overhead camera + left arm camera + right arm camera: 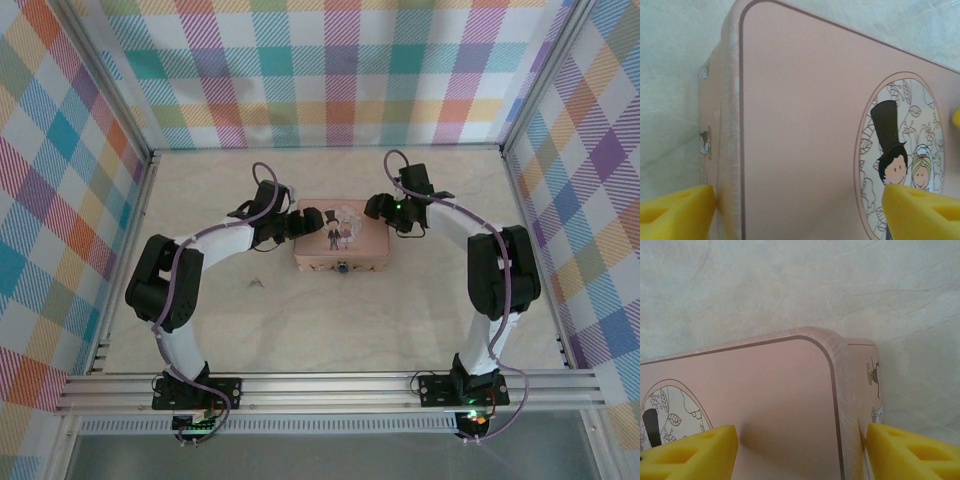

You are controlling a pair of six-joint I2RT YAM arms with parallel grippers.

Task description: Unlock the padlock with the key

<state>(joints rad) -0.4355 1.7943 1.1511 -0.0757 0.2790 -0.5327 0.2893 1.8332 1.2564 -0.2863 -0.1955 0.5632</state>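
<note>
The padlock is a tiny blue-teal spot with a silver part, hanging at the middle of the front side of the pink tin. My left gripper is at the tin's left end. It stands open, one yellow fingertip beside the tin's side wall and the other over the lid. My right gripper is at the tin's right end, also open, straddling the lid's corner. A small dark item lies on the table left of the tin; whether it is the key cannot be told.
The cream table is walled by plaid panels at the back and both sides. An aluminium rail runs along the near edge, where the arm bases are bolted.
</note>
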